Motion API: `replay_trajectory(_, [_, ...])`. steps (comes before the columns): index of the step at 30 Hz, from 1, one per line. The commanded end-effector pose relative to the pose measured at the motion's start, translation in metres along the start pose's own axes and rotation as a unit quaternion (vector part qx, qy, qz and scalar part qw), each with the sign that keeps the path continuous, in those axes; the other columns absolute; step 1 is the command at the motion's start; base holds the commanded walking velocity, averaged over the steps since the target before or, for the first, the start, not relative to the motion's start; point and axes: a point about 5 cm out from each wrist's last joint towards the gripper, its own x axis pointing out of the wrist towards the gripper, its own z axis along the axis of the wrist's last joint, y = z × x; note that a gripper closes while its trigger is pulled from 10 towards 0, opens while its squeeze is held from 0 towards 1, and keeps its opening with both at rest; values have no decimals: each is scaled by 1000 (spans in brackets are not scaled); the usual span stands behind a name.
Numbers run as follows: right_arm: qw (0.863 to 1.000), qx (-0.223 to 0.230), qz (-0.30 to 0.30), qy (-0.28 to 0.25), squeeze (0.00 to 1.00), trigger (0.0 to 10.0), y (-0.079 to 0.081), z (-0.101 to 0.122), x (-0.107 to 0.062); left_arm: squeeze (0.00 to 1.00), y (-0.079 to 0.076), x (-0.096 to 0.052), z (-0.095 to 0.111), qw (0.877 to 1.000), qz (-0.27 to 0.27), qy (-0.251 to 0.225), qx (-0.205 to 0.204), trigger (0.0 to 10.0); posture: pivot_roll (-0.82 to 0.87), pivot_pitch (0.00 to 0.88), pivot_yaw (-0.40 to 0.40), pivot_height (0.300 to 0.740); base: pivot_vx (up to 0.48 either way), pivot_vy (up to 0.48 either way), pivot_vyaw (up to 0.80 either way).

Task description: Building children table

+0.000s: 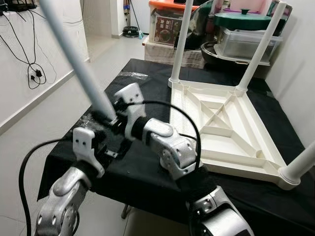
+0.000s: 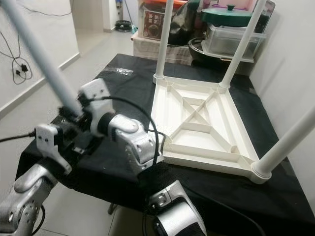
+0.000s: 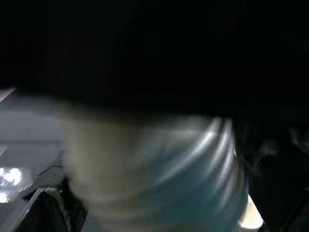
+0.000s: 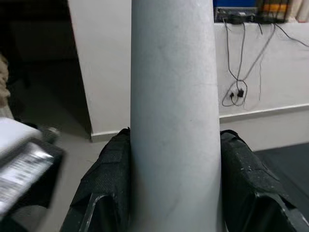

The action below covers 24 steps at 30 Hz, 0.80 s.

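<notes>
Right wrist view: right gripper clamped on loose white leg. Upturned white tabletop, three legs fitted, lies on black-draped bench. Left gripper alongside; grip unclear. Storage boxes behind.

We stood in a home, in a room used for storage. Stacked plastic storage boxes, a green pot lid and a wall socket with dangling cables told us so.

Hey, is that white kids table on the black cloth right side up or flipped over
Flipped over. The white table top lies with its ribbed underside up on the black cloth, three fitted legs pointing upward. The right gripper clamps the loose leg.
</notes>
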Motion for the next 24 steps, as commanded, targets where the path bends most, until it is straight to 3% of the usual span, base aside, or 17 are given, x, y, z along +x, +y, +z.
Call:
replay_trajectory(1, [998, 50, 25, -18, 0, 0, 23, -7, 7, 0, -4, 1, -3, 1000, -12, 7, -15, 10000, 75, 0, -83, 740, 0, 0, 0])
replay_trajectory(10, [998, 57, 42, -2, 0, 0, 34, -14, 10, 0, -21, 12, -1, 998, -63, 4, -27, 10000, 71, 0, -83, 740, 0, 0, 0])
replay_trajectory(21, [996, 82, 30, 9, 0, 0, 31, -20, 6, 0, -15, 14, 15, 998, -37, -36, -26, 10000, 74, 0, -87, 740, 0, 0, 0])
replay_trajectory(22, [996, 84, 27, 10, 0, 0, 30, -20, 6, 0, -15, 14, 16, 998, -37, -41, -24, 4745, 74, 0, -87, 740, 0, 0, 0])
replay_trajectory(24, [996, 86, 24, 10, 0, 0, 29, -20, 6, 0, -15, 14, 17, 998, -33, -45, -20, 4392, 74, 0, -87, 740, 0, 0, 0])
